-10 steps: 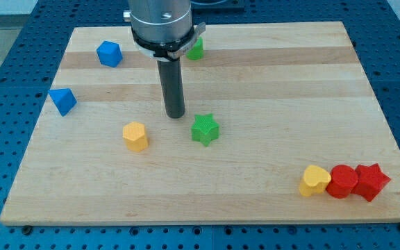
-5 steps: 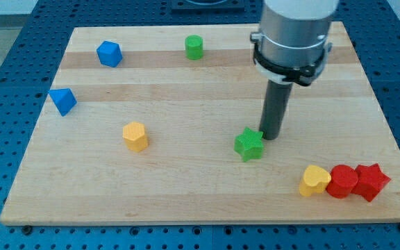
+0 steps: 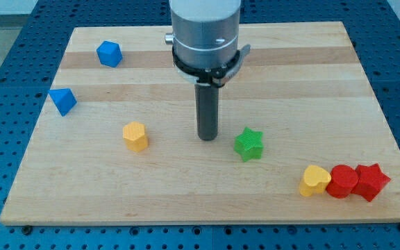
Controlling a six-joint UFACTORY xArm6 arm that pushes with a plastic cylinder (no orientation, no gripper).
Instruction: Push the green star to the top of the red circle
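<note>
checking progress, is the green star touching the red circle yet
No, the green star sits apart from the red circle, up toward the view's left.

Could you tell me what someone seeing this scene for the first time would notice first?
The large grey arm coming down from the view's top, ending in a dark rod whose tip rests on the wooden board, just to the view's left of the green star with a small gap between. Next, the tight row at the view's bottom right: a yellow heart, the red circle and a red star.
</note>
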